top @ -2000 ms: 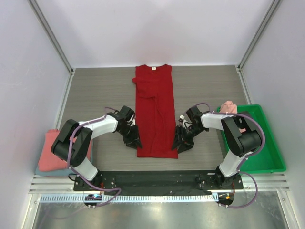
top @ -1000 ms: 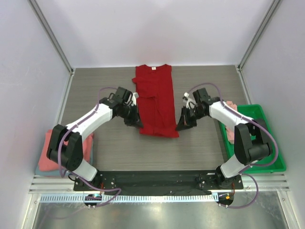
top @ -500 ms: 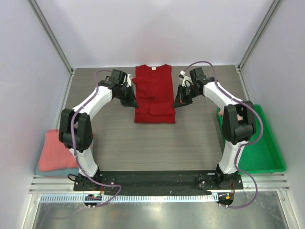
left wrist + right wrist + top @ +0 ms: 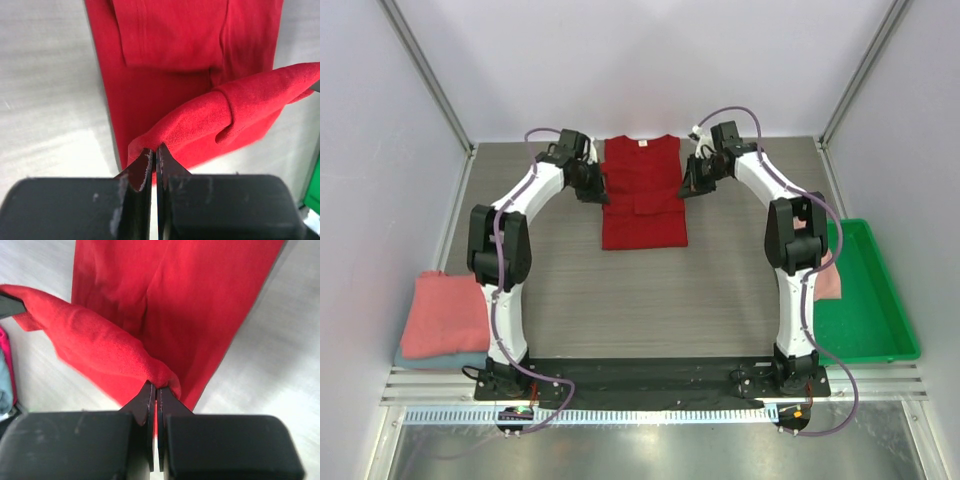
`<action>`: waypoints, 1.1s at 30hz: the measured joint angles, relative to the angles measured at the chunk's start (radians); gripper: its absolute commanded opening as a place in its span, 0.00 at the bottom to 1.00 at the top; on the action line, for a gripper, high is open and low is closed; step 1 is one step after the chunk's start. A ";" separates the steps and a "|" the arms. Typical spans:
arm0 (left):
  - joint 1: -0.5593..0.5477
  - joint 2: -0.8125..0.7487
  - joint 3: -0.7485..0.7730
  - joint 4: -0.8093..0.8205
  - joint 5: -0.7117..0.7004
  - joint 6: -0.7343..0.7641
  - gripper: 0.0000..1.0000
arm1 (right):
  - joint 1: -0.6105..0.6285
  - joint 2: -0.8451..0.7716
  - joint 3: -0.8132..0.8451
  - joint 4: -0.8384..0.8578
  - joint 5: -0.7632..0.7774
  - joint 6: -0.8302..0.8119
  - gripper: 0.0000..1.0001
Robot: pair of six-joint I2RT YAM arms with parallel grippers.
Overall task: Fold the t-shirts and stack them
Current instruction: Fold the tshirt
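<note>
Deep red t-shirt (image 4: 642, 205): lies in the upper centre of the top view on the grey wood-grain surface (image 4: 580, 290), collar toward the far wall, doubled over itself into a short rectangle.
Held edge: in both wrist views a thick fold of the red cloth is raised above the flat layer and runs across from one gripper toward the other.
Left arm: rises from its base at the lower left, elbow at mid-left, white forearm slanting up to the upper centre, with the wrist turned in toward the shirt's left edge.
Left gripper (image 4: 598, 192) (image 4: 154, 150): clenched on the deep red t-shirt. The two dark fingers are pressed together, with the bunched end of the fold pinched at their tips.
Right arm: mirrors the left, stretched from the lower right almost straight up the frame, then bent in at the wrist beside the shirt's right edge.
Right gripper (image 4: 688, 187) (image 4: 154, 386): clamped on the same shirt, a rounded lump of red cloth caught between the closed fingertips.
Salmon-pink t-shirts (image 4: 438, 312): folded stack at the lower left, well apart from the arms' tips.
Blue-grey t-shirt (image 4: 445, 360): only a thin edge shows under that stack.
Green tray (image 4: 880, 340): at the lower right, with a pink cloth (image 4: 828, 282) at its left side, partly hidden by the right arm.
</note>
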 measured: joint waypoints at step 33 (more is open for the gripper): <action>0.052 -0.127 -0.490 0.152 0.208 -0.217 0.52 | -0.074 -0.147 -0.547 0.193 -0.261 0.206 0.50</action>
